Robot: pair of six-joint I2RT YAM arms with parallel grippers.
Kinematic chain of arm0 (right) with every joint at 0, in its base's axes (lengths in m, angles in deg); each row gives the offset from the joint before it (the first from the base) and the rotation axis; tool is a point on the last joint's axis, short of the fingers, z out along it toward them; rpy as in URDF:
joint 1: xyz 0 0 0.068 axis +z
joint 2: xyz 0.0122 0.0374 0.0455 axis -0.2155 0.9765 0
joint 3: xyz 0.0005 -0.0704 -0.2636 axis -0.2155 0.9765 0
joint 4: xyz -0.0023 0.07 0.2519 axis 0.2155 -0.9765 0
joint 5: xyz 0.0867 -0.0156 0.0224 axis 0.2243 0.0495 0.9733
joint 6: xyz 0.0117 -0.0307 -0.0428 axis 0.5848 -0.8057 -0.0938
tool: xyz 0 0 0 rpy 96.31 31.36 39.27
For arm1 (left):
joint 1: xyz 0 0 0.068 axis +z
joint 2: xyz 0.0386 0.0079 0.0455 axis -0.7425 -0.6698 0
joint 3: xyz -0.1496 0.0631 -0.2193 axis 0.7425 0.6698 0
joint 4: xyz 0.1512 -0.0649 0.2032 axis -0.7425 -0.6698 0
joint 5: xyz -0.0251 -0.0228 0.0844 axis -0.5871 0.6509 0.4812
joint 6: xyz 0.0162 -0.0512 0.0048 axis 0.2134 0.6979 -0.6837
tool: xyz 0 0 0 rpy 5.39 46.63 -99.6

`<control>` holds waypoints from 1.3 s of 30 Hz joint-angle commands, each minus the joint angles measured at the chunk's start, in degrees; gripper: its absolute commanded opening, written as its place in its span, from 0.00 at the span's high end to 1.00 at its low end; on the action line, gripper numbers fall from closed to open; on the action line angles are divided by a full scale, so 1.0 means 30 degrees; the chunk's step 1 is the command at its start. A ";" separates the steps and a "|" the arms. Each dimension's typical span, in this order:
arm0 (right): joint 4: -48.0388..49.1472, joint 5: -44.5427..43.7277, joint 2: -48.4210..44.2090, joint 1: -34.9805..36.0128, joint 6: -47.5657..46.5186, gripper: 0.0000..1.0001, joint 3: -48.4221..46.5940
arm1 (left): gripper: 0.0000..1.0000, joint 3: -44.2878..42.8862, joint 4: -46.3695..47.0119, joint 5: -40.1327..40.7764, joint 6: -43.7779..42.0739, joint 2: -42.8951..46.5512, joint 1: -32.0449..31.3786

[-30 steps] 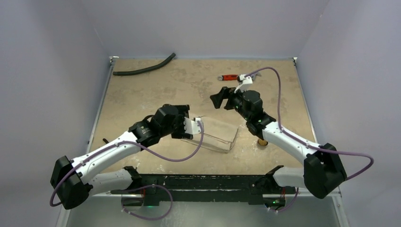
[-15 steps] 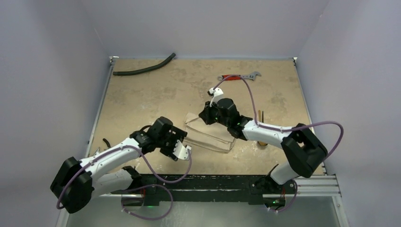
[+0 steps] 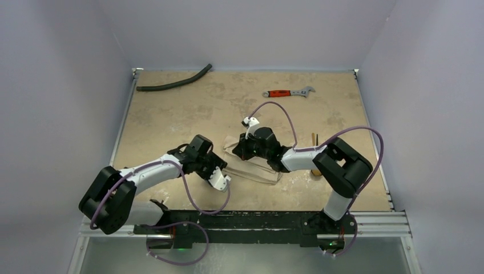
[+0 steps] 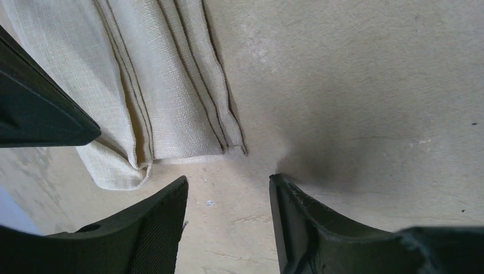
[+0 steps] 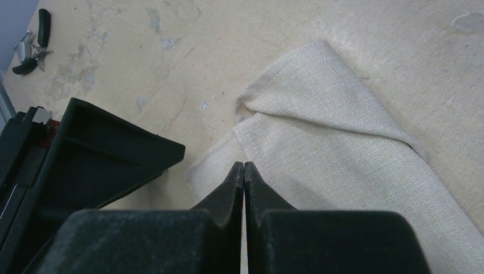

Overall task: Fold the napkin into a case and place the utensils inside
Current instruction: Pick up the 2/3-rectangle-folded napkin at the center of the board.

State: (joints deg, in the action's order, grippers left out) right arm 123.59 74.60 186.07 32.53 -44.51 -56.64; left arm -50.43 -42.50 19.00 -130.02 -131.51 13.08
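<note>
The beige napkin [image 3: 255,166] lies folded into a flat band mid-table, its stacked hemmed edges showing in the left wrist view [image 4: 142,85]. My left gripper [image 3: 221,181] is at its near left end; the jaws [image 4: 228,185] are open with only bare table between them, just short of the cloth. My right gripper [image 3: 237,149] is low over the napkin's far left corner [image 5: 331,131], its fingertips [image 5: 243,166] pressed together on the cloth with nothing visibly between them. A slim gold utensil [image 3: 313,140] lies to the right of the napkin, partly hidden by the right arm.
A red-handled wrench [image 3: 288,92] lies at the back right and a curved black hose [image 3: 174,83] at the back left. A small black-handled tool [image 5: 31,43] lies near the table's left edge. The two grippers are close together at the napkin's left end.
The napkin, lifted by my left gripper a second ago, now lies flat and folded. The left gripper let go and drew back. The right gripper swung down onto the napkin's left end and shut.
</note>
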 commanded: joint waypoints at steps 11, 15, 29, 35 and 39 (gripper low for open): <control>0.3835 0.1109 0.1280 0.0206 0.1294 1.00 0.1589 | 0.56 0.2426 0.4496 -0.0921 -0.3562 -0.0534 0.0052; 0.4198 0.1033 0.1661 0.0269 0.1550 1.00 0.1840 | 0.57 0.2500 0.5039 -0.1436 -0.3446 -0.0764 0.0056; 0.4952 0.0577 0.2141 0.0298 0.1877 1.00 0.2657 | 0.67 0.2106 0.7444 -0.2265 -0.0631 -0.1186 0.0059; 0.4951 0.0495 0.2162 0.0283 0.1859 1.00 0.2812 | 0.89 0.1672 0.6307 -0.2352 -0.0310 -0.1114 0.0060; 0.4918 0.0607 0.2228 0.0287 0.1801 1.00 0.2893 | 0.99 0.1444 0.6179 -0.2269 -0.0191 -0.1261 0.0063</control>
State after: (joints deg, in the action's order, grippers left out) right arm 138.19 76.96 192.30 33.05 -39.07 -49.10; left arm -43.76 -22.98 14.59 -132.44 -134.72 13.08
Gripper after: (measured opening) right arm 0.004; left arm 0.052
